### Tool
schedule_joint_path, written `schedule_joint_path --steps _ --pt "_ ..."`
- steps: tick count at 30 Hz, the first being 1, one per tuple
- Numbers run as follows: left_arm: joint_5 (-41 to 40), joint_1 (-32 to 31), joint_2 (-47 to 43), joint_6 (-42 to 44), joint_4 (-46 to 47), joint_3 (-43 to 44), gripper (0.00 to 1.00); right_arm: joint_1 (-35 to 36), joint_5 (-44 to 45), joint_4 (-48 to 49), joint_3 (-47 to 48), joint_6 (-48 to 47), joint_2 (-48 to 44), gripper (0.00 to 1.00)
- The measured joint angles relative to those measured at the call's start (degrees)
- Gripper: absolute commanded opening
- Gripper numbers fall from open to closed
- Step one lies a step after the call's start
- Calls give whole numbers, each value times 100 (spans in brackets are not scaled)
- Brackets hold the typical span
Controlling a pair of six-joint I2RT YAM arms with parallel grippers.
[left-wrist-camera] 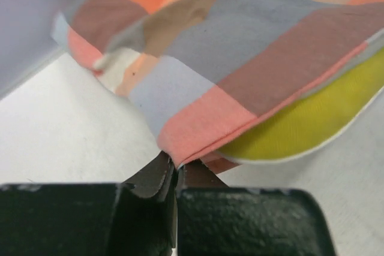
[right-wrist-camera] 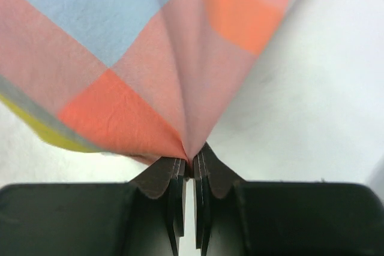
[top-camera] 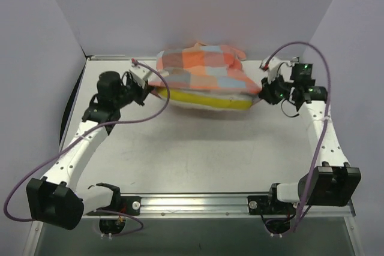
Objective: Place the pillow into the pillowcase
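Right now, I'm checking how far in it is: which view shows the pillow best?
Top external: the pillow shows its long yellow near edge under the pillowcase. Left wrist shows one yellow stretch, right wrist a sliver.

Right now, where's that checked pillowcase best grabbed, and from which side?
At its open hem's two end corners, coming in low from left and right. The pillowcase is floppy, and its thin hem juts past the yellow-edged pillow, so fingers pinch cloth alone. The left gripper and right gripper grip there.
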Motion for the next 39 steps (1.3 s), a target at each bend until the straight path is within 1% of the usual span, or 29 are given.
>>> schedule_joint_path --steps 3,6,10,12,14,17,18,20,22,24,25,26,27,28,29,30,32,34,35,36,37,38,39 --pt "168 273 -57 -581 -549 1340 0 -398 -199 -363 1401 466 -271 0" --pt "289 498 42 -1003 -800 2643 0 -623 -492 -553 2662 855 -457 0" --pt "415 577 330 -1440 -872 4190 0 -920 -835 -750 4520 1486 -365 0" --pt "527 577 400 -1635 -822 4688 0 -1082 -940 -638 5112 1821 -358 0" --pt "643 577 369 -1803 -796 4898 0 -1145 -986 -367 5195 2098 -455 0" --pt "686 549 273 -1965 -1029 4872 0 -1019 -949 -258 4787 2214 -765 0" --pt "688 538 278 -1989 -1182 4861 0 -872 -850 -343 4610 2205 -826 0" --pt "669 531 422 -2063 -1561 4981 0 -691 -675 -638 4669 2203 -728 0" --pt "645 557 758 -2149 -1919 5484 0 -691 -551 -962 5204 2328 -323 0" --pt "636 599 1189 -2297 -2175 6365 0 -837 -501 -1158 6212 2564 258 0" --pt "636 599 1370 -2374 -2151 6798 0 -918 -494 -1064 6658 2695 483 0" --pt "636 597 1471 -2461 -2085 7128 0 -975 -476 -898 6909 2835 570 0" --pt "647 590 1469 -2577 -1991 7300 0 -1021 -472 -634 6931 3001 522 0" --pt "686 586 1353 -2741 -1860 7298 0 -1023 -490 -238 6594 3119 264 0" --pt "728 568 1102 -2938 -1657 7025 0 -999 -481 -11 6168 3202 -50 0" --pt "723 507 789 -3073 -1523 6612 0 -833 -415 120 5713 3230 -382 0" --pt "691 378 330 -3237 -1554 5893 0 -389 -212 61 5029 3161 -887 0" --pt "704 313 245 -3274 -1751 5792 0 -52 -181 -238 4817 3034 -1071 0" --pt "686 334 374 -3270 -1834 5952 0 2 -114 -389 4861 3003 -1032 0" --pt "695 459 614 -3283 -1965 6345 0 -22 -22 -557 5066 3008 -879 0" --pt "669 640 920 -3300 -2031 6918 0 -122 7 -772 5504 3060 -612 0" --pt "651 868 1443 -3388 -2179 7790 0 -337 -46 -984 6286 3195 -227 0" --pt "643 1084 1971 -3506 -2052 8649 0 -654 -151 -828 7012 3381 216 0"
